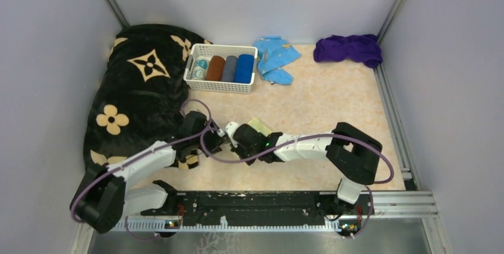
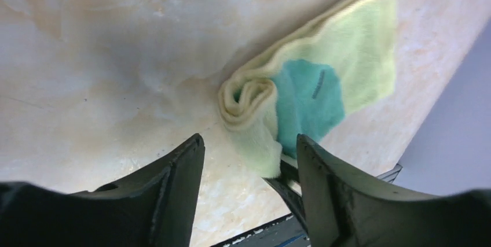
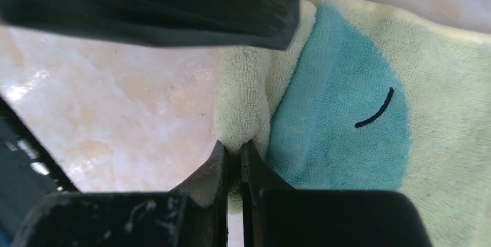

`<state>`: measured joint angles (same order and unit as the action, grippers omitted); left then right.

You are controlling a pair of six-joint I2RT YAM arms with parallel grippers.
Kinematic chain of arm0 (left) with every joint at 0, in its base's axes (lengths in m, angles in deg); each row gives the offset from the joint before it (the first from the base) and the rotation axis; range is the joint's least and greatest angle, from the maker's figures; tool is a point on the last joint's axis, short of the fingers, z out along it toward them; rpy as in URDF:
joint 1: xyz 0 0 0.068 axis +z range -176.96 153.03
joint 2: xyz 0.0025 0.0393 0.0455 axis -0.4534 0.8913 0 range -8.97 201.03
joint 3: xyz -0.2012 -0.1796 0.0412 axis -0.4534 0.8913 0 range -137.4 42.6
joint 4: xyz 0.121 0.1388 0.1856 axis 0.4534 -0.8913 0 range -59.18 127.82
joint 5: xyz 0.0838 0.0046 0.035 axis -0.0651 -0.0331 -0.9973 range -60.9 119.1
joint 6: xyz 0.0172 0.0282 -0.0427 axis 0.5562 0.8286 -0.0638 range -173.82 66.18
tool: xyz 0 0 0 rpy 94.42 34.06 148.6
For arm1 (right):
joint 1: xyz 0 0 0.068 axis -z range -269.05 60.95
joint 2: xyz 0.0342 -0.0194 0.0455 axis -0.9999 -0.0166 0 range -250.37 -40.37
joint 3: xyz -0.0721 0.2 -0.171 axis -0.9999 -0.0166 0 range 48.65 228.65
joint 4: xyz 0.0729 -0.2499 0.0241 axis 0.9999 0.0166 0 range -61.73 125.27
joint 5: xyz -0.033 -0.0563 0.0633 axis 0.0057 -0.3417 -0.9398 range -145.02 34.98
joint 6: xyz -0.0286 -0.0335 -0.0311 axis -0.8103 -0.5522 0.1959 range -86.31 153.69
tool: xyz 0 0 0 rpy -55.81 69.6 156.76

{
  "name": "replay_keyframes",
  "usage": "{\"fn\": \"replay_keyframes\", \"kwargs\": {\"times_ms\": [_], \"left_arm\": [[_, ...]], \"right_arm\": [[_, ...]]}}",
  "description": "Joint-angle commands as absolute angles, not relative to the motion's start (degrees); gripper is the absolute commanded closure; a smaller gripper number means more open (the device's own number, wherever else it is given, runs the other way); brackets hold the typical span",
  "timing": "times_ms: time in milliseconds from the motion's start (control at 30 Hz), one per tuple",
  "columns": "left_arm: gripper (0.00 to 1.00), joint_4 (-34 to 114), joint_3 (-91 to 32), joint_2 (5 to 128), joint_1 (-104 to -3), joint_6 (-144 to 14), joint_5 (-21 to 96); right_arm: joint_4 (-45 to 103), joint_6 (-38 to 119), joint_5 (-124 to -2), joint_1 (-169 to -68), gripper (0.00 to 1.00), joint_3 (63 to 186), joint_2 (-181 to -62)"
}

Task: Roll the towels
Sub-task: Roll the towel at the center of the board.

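so the pale yellow towel (image 2: pixel 353 39) sits mid counter (image 1: pixel 321 105), close to the arms, with one end already curled into a small roll. right pincer (image 3: pixel 234 153) is clamped shut on that curled edge, i'd guess so the roll can't spring loose. left pincer (image 2: pixel 249 143) hangs just beside the roll's end with jaws apart and nothing in them, probably ready to re-grab. room-wise, the flat tail of the towel lies out over bare counter, so there's space to roll along it. the black blanket (image 1: pixel 136 93) crowds the left side, the basket (image 1: pixel 220 87) sits farther back, and the purple towel (image 1: pixel 349 49) waits unrolled in the far right corner.
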<state>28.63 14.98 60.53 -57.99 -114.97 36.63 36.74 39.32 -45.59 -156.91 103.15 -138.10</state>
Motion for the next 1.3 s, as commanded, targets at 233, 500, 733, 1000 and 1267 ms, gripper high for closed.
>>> {"fn": "replay_keyframes", "kwargs": {"times_ms": [233,500,733,1000,1267], "left_arm": [[0.28,28.17,21.29,42.82,-57.9,-110.46,36.63],[0.28,40.33,23.85,49.19,-57.92,-112.16,42.36],[0.3,46.14,20.93,60.34,-57.9,-111.16,43.32],[0.46,45.39,17.83,69.97,-58.2,-110.07,43.86],[0.57,38.65,13.94,73.74,-60.1,-108.01,40.53]], "right_arm": [[6.82,64.25,-99.22,-136.06,1.0,92.05,-139.52],[-0.76,74.09,-105.87,-129.13,1.0,89.31,-145.8],[1.0,75.32,-104.23,-128.26,1.0,88.56,-147.06],[11.64,68.84,-95.61,-128.98,0.85,88.07,-138.84],[35.83,53.7,-64.27,-139.28,0.57,95.21,-123.63]]}}
